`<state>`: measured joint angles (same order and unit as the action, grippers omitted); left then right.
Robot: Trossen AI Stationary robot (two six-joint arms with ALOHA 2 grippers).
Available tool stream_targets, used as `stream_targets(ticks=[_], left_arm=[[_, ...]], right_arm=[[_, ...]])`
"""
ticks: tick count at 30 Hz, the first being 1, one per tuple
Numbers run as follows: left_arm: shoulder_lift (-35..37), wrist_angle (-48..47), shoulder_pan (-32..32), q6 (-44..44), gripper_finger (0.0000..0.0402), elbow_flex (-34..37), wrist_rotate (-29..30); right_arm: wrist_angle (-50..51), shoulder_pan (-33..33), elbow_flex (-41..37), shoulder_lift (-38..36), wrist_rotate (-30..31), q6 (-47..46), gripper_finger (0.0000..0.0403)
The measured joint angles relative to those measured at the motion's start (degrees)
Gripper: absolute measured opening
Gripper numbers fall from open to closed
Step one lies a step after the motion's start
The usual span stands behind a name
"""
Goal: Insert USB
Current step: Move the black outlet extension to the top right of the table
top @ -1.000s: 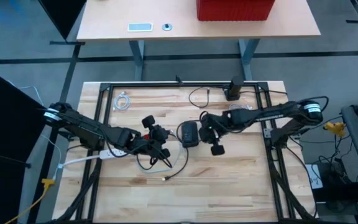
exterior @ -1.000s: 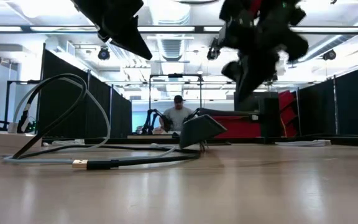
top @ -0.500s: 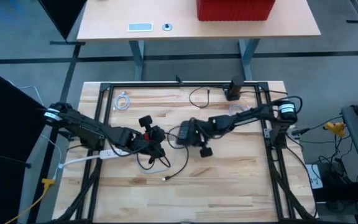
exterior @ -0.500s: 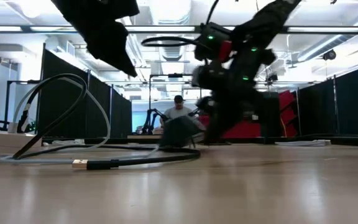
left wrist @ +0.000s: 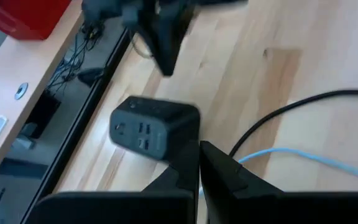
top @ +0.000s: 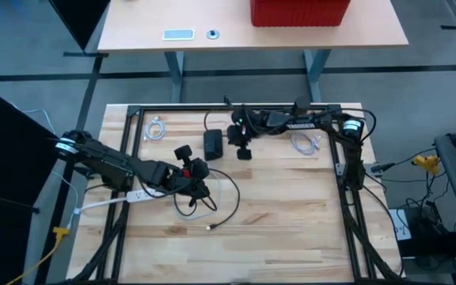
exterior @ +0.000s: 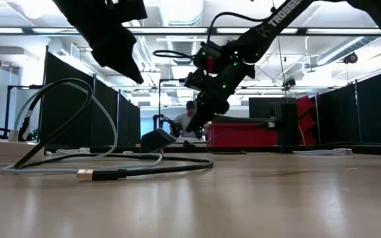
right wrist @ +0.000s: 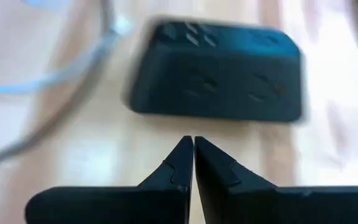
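Observation:
A black charger block [top: 213, 143] lies flat on the wooden table toward its far side; its USB ports [left wrist: 143, 134] face my left gripper. A black cable loops across the middle of the table, and its USB plug [top: 210, 228] [exterior: 84, 174] lies loose near the front. My left gripper [top: 199, 170] [left wrist: 199, 152] hovers shut above the cable loop, short of the block. My right gripper [top: 228, 138] [right wrist: 192, 142] is shut, slanting down just right of the block [right wrist: 216, 68]. My right gripper points its shut fingertips [right wrist: 182, 152] at the block's long side [right wrist: 216, 112]. A strip of wood shows between them in the right wrist view. The fingers do not touch the block.
A black metal frame [top: 133, 142] borders the table. A white cable coil [top: 157, 128] lies far left, another coil [top: 305, 142] and a black stand [top: 299, 111] far right, and a white power strip [top: 133, 194] under my left arm. A person [exterior: 189, 122] sits beyond the table.
My right gripper has swept quickly from the table's middle toward its far edge and leftward, staying shut. The charger block has slid ahead of it from the middle to the far side. The cable's loop has stayed nearly in place; the plug has stayed put.

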<state>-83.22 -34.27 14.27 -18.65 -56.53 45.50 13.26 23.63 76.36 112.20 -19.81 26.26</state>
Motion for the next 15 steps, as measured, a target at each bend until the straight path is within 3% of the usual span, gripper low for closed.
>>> stream_targets(ticks=[4,6,10,15], left_arm=[[0.3,-1.9,-4.0,1.5,0.0000,0.0,1.1],[0.7,-1.9,-6.8,2.9,0.0000,0.0,1.4],[1.4,-1.6,-13.4,6.2,0.0000,0.0,-0.7],[1.7,-1.6,-21.8,10.3,0.0000,0.0,-6.7]], right_arm=[[-2.4,-0.5,0.0,0.6,-12.9,-3.6,0.0000],[-5.1,-1.4,0.0,1.8,-14.5,-6.1,0.0000],[-11.7,-3.6,-0.2,5.5,-9.1,-10.8,0.0000],[-13.1,-5.8,0.1,5.5,4.3,-11.3,0.0000]])
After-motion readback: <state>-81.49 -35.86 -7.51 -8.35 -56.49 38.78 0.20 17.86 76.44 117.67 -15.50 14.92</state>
